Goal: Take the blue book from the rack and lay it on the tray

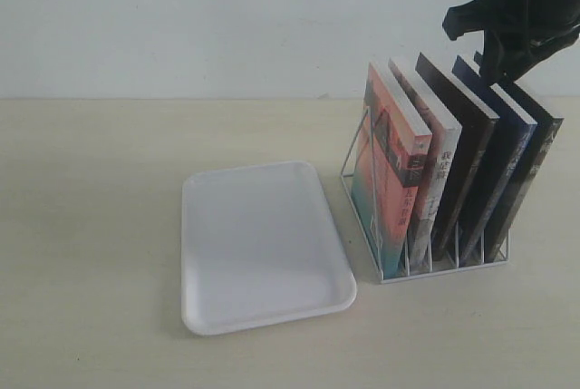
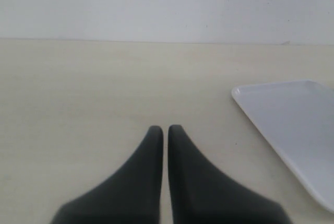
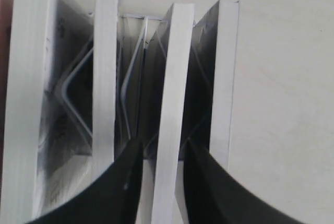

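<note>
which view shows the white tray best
The exterior view: the whole tray is in frame, all four corners and the rim visible. The left wrist view catches only part of it. The right wrist view shows none of it.

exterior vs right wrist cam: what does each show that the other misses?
Exterior only: the flat white plastic tray, bare, beside the silver wire rack, and all five books leaning in it. Right wrist only: the right gripper straddling the white page edge of the navy-blue paperback, jaws apart either side. Both: rack wires, that gripper, that book.
</note>
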Motion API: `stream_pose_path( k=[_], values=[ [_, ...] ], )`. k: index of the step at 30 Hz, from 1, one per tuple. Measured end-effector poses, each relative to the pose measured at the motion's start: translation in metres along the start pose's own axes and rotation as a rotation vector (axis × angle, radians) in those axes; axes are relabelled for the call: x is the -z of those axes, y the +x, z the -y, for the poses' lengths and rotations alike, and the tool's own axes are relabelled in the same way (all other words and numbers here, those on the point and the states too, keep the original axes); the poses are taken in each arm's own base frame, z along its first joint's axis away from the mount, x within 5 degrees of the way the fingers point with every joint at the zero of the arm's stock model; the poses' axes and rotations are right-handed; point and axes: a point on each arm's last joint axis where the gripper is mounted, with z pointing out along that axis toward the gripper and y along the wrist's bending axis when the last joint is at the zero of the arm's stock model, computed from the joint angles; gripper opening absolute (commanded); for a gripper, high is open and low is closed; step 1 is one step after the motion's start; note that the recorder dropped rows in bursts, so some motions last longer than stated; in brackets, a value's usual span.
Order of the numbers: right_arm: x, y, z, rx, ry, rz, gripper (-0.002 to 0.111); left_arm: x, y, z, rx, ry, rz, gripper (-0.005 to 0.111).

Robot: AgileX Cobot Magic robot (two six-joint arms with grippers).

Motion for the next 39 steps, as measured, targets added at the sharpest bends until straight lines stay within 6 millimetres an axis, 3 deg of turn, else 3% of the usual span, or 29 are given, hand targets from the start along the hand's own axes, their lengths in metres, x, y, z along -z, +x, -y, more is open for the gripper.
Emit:
stream_pose_path(
  k=[10,20,22,25,29,35,39],
  values=[
    [-0.002,0.000,0.000,-0.001,-0.002,-0.005,0.026,0.000,0.000,0.000,0.000,0.000,0.000,0.004],
    [-0.041,-0.004,0.000,-0.017,-0.008,-0.094,0.025,0.000,0.000,0.000,0.000,0.000,0.000,0.004],
    [-0.046,-0.004,0.001,-0.018,-0.009,-0.105,0.020,0.000,0.000,0.000,0.000,0.000,0.000,0.004],
    [-0.048,-0.004,0.001,-0.018,-0.009,-0.109,0.000,0.000,0.000,0.000,0.000,0.000,0.000,0.004],
    [-0.048,-0.005,0.000,-0.029,-0.014,-0.109,0.000,0.000,0.000,0.000,0.000,0.000,0.000,0.004],
    [-0.029,-0.003,0.000,-0.027,-0.010,-0.073,0.000,0.000,0.000,0.000,0.000,0.000,0.000,0.004],
    [0.001,0.001,-0.001,-0.027,-0.008,-0.004,0.000,0.000,0.000,0.000,0.000,0.000,0.000,0.004]
  ],
)
